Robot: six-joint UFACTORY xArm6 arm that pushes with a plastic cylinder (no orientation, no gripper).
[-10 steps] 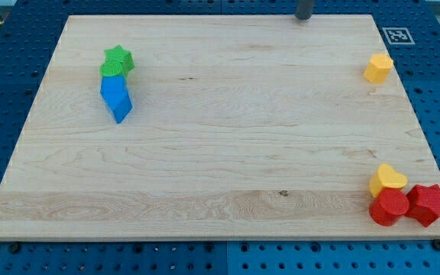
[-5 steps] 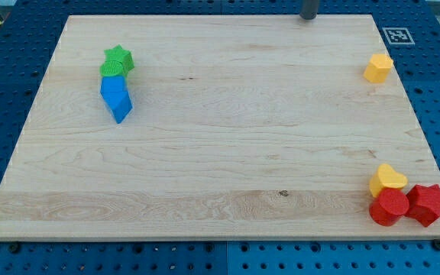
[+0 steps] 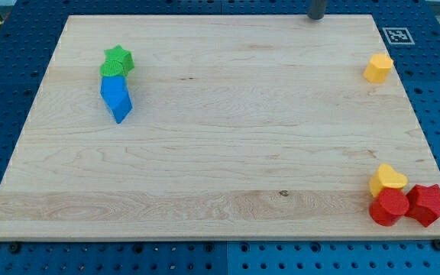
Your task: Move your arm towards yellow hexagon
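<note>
The yellow hexagon [image 3: 378,67] sits near the right edge of the wooden board [image 3: 220,153], toward the view's top. My tip [image 3: 316,17] is at the board's top edge, to the left of the hexagon and a little above it, well apart from it. Only the rod's lower end shows.
A green star [image 3: 119,58] and a green block [image 3: 112,70] sit at the upper left with two blue blocks [image 3: 116,98] just below them. A yellow heart [image 3: 387,179], a red cylinder [image 3: 389,207] and a red star [image 3: 428,204] cluster at the lower right corner.
My tip has moved slightly to the right along the top edge, toward the yellow hexagon. No block has moved.
</note>
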